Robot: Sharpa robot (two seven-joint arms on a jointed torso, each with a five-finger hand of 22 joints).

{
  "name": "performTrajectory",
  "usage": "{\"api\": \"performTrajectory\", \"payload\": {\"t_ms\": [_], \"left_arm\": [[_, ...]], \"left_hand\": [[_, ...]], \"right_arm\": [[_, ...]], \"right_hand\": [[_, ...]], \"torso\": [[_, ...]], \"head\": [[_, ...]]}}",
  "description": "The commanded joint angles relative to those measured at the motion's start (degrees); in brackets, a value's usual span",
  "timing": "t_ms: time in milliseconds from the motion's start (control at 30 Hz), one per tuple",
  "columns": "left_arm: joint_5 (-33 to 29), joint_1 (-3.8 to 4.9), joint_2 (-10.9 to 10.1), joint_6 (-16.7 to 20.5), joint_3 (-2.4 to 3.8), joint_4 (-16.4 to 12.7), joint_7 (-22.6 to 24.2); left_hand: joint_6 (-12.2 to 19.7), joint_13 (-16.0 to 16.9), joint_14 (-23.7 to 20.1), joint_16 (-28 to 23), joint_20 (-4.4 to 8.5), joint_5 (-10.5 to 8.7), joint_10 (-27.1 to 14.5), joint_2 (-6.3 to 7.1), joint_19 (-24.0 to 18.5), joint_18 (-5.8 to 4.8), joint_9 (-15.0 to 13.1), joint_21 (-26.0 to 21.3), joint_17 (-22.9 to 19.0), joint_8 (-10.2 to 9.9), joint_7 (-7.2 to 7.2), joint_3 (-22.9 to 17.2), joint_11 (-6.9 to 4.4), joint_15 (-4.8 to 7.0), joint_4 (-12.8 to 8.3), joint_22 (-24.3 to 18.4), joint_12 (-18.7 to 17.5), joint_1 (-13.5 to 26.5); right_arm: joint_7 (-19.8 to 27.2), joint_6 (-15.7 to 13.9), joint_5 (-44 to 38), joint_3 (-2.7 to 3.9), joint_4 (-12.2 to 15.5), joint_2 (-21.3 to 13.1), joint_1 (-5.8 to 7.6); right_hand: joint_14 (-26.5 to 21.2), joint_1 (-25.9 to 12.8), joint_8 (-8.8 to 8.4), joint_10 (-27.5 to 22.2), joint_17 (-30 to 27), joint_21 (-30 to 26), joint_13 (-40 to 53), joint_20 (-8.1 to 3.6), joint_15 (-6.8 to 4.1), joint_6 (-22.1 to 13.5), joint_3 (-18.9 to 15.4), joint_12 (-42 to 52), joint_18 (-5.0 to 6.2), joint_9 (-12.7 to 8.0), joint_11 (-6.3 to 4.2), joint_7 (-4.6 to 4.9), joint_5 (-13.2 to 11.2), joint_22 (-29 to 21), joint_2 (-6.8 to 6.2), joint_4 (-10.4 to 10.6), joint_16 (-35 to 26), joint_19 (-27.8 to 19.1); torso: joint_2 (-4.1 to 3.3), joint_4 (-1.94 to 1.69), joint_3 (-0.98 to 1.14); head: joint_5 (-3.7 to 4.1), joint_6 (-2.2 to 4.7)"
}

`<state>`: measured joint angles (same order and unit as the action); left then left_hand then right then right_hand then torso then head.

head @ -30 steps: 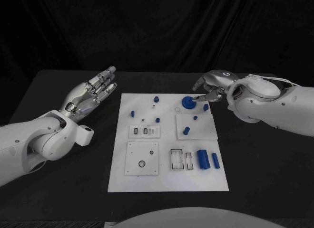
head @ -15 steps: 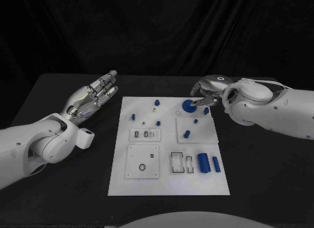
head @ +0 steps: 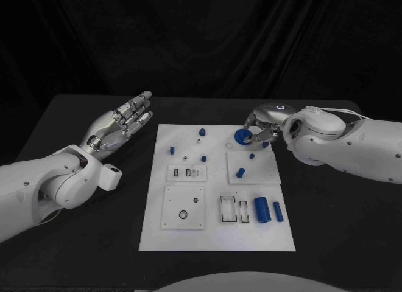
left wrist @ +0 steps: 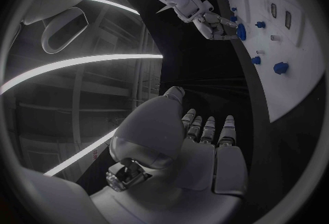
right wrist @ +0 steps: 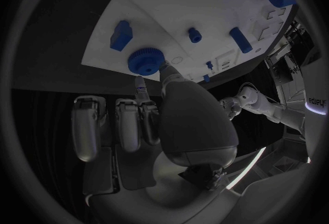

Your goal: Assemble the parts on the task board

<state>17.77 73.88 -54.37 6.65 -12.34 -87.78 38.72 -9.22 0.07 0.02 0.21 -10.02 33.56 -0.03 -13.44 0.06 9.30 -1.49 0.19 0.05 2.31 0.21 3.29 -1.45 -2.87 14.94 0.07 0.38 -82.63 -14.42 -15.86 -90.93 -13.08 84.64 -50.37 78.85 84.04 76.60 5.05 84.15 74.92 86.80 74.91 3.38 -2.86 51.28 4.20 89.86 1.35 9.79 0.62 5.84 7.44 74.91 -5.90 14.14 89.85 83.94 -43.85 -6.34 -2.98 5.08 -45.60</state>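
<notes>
Blue round gear (head: 242,135) sat at the right hand's fingertips, not yet held, on the far right part of the white task board (head: 217,234), not seated as far as I could tell. The left hand (head: 120,122) hung open and empty, fingers apart, off the board's far left corner. 2 blue cylinders (head: 267,209) lay loose at the near right, so most assembly looked undone.
</notes>
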Motion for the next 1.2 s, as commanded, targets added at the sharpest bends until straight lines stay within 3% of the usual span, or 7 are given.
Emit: {"api": "performTrajectory", "payload": {"t_ms": [33, 267, 367, 500, 733, 1067, 1200], "left_arm": [[0.0, 0.18, 0.1, -1.0, 0.05, -0.1, 3.5], [0.0, 0.18, 0.2, -1.2, 0.05, 0.0, 3.4], [0.0, 0.18, 0.2, -1.4, 0.05, 0.0, 3.3], [0.0, 0.18, 0.3, -1.5, 0.05, 0.1, 3.2], [0.0, 0.18, 0.2, -1.7, 0.05, 0.2, 3.0], [0.0, 0.17, 0.4, -2.0, 0.04, 0.3, 2.8], [0.0, 0.17, 0.5, -2.1, 0.04, 0.3, 2.8]], "left_hand": [[0.3, -0.1, 0.0, -0.2, -0.09, -0.12, 0.0, -0.08, -0.1, 0.94, 0.0, -0.2, -0.1, 0.0, 0.15, -0.2, 0.36, -0.39, 0.1, -0.1, -0.4, -0.4], [0.3, -0.1, 0.0, -0.2, -0.38, -0.13, 0.0, -0.16, -0.1, 0.93, 0.0, -0.2, -0.1, -0.1, 0.24, -0.3, 0.51, -0.59, 0.0, -0.1, -0.4, -0.5], [0.3, -0.1, 0.0, -0.2, -0.38, -0.13, 0.0, -0.16, -0.1, 0.93, 0.0, -0.2, -0.1, -0.1, 0.24, -0.3, 0.51, -0.59, 0.0, -0.1, -0.4, -0.5], [0.3, -0.1, 0.0, -0.2, -0.54, -0.13, 0.0, -0.20, -0.1, 0.93, 0.0, -0.2, -0.1, -0.1, 0.31, -0.4, 0.65, -0.72, -0.1, -0.1, -0.4, -0.5], [0.2, -0.1, 0.0, -0.2, -0.88, -0.13, 0.0, -0.23, -0.1, 0.94, 0.0, -0.2, -0.1, -0.1, 0.61, -0.5, 0.98, -0.87, -0.2, -0.1, -0.4, -0.6], [-0.4, -0.1, 0.0, -0.2, -1.19, -0.08, 0.0, -0.28, -0.1, 0.96, -0.1, -0.2, -0.1, 0.1, 1.16, -0.8, 1.40, -1.04, -0.4, -0.1, -0.4, -0.8], [-0.5, -0.1, 0.0, -0.2, -1.22, -0.08, 0.0, -0.29, -0.1, 0.96, -0.1, -0.2, -0.1, 0.1, 1.27, -0.8, 1.46, -1.04, -0.5, -0.1, -0.4, -0.9]], "right_arm": [[-1.1, 1.2, -0.5, 0.04, -0.2, 0.2, -0.31], [-0.9, 1.1, -0.5, 0.04, -1.1, 0.8, -0.62], [-0.5, 0.7, -0.5, 0.04, -1.4, 1.0, -0.69], [-0.2, 0.3, -0.5, 0.04, -1.5, 1.2, -0.75], [0.2, -0.2, -0.5, 0.04, -1.7, 1.1, -0.80], [-0.1, 1.4, -0.5, 0.04, -1.9, 1.3, -0.84], [-0.2, 2.2, -0.5, 0.04, -2.2, 1.5, -0.95]], "right_hand": [[6.0, -0.1, 0.06, 5.9, 15.1, 0.2, 15.1, 0.42, 0.44, 0.2, 0.3, 0.1, -0.48, 0.1, 0.38, 0.30, 0.2, 13.9, -0.60, 0.2, 0.1, 4.1], [6.0, 0.6, -0.31, 5.9, 15.1, 0.0, 15.1, 0.89, 0.95, 0.0, 0.9, 0.1, -0.43, 0.7, 0.90, 0.79, 2.7, 13.8, -0.23, -0.5, 0.1, 4.0], [6.0, 0.9, -0.44, 5.9, 15.1, 0.0, 15.1, 1.10, 1.09, 0.4, 1.3, 0.1, -0.41, 1.4, 1.02, 0.88, 7.0, 13.8, 0.29, -1.5, 0.1, 4.0], [6.0, 0.9, -0.61, 5.9, 15.1, -0.1, 15.1, 1.13, 1.07, 0.6, 1.5, 0.1, -0.40, 1.8, 0.97, 0.80, 9.6, 13.8, 0.56, -2.1, 0.1, 4.0], [6.0, 0.1, -1.12, 5.9, 15.1, -0.3, 15.1, 1.09, 1.02, 0.8, 2.7, 0.1, -0.33, 2.4, 0.92, 0.78, 18.5, 13.7, 0.70, -3.1, 0.1, 3.8], [6.0, 0.4, -1.29, 5.9, 15.1, -0.6, 15.1, 1.06, 0.99, 0.4, 3.0, 0.1, -0.25, 2.4, 0.91, 0.82, 18.7, 13.6, 0.30, -3.7, 0.1, 3.7], [6.0, 1.4, -0.57, 5.9, 15.1, -0.6, 15.1, 1.13, 1.11, 2.0, 4.2, 0.1, -0.25, 2.9, 1.07, 0.94, 20.4, 13.6, 0.17, -5.0, 0.1, 3.7]], "torso": [[0.00, -0.01, 0.00], [0.02, -0.03, 0.01], [0.01, -0.07, 0.01], [0.00, -0.11, 0.02], [0.04, -0.05, 0.01], [0.04, -0.07, 0.00], [0.04, -0.03, -0.03]], "head": [[0.01, -0.02], [0.01, -0.01], [0.01, -0.10], [-0.03, -0.06], [-0.21, -0.23], [-0.14, -0.18], [-0.14, -0.29]]}}
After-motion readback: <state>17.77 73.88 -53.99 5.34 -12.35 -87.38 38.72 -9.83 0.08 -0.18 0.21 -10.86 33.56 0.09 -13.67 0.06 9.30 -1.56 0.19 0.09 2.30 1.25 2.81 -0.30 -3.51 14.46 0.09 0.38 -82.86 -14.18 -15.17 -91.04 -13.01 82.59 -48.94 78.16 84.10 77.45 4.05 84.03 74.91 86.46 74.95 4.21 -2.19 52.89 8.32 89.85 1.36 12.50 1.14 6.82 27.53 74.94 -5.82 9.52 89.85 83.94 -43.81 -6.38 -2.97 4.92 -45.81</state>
